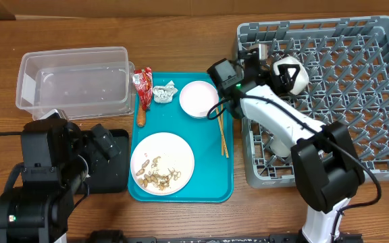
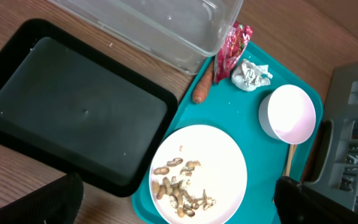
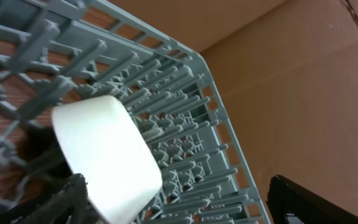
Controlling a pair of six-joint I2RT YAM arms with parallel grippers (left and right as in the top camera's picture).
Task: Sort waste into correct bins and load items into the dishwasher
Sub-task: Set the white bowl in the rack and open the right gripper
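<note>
A white plate (image 1: 162, 162) with peanut shells (image 1: 155, 177) lies on the teal tray (image 1: 215, 185), along with a white bowl (image 1: 198, 98), chopsticks (image 1: 222, 135), a carrot piece (image 1: 142, 113), a red wrapper (image 1: 142, 82) and a foil ball (image 1: 163, 92). A white cup (image 1: 290, 74) lies on its side in the grey dish rack (image 1: 356, 101). My right gripper (image 1: 270, 62) is open over the rack; in the right wrist view (image 3: 191, 205) the cup (image 3: 107, 155) rests against its left finger. My left gripper (image 1: 107, 145) is open and empty, above the black bin.
A clear plastic bin (image 1: 73, 79) stands at the back left. A black bin (image 1: 117, 169) sits left of the tray, under my left arm; it also shows in the left wrist view (image 2: 73, 112). The table's front edge is near.
</note>
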